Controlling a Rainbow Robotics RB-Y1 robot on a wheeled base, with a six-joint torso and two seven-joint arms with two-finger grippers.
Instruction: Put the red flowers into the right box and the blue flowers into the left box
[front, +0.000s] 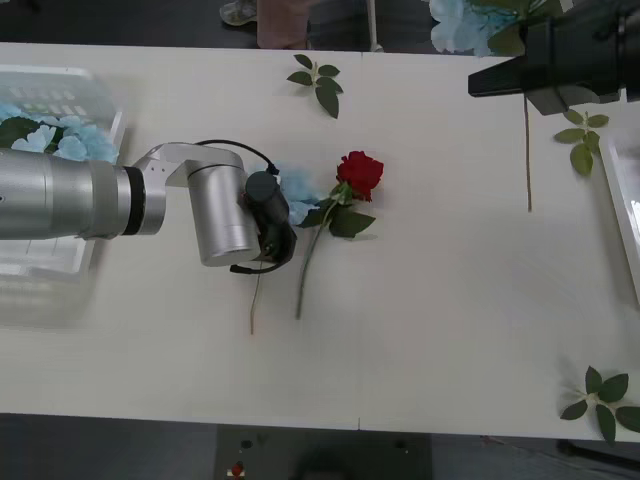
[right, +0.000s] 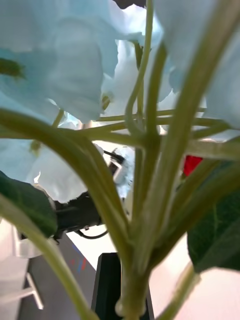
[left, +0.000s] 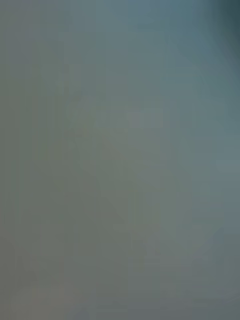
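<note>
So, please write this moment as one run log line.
left gripper: down over blue flower mid-table | right gripper: raised, shut on blue flower stem | red rose: on table | left box: holds blue blooms

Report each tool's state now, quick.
left tool, beside the red flower: down at the table, open or shut cannot be told.
right tool: closed on a blue flower.

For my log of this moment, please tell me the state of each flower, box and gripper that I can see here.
Red rose: lying on the table, unsorted.
Blue flower at mid-table: lying, left gripper down over it.
Second blue flower: lifted at the right gripper, stem hanging.
Left box: holds blue flowers.
Right box: contents cannot be told.
</note>
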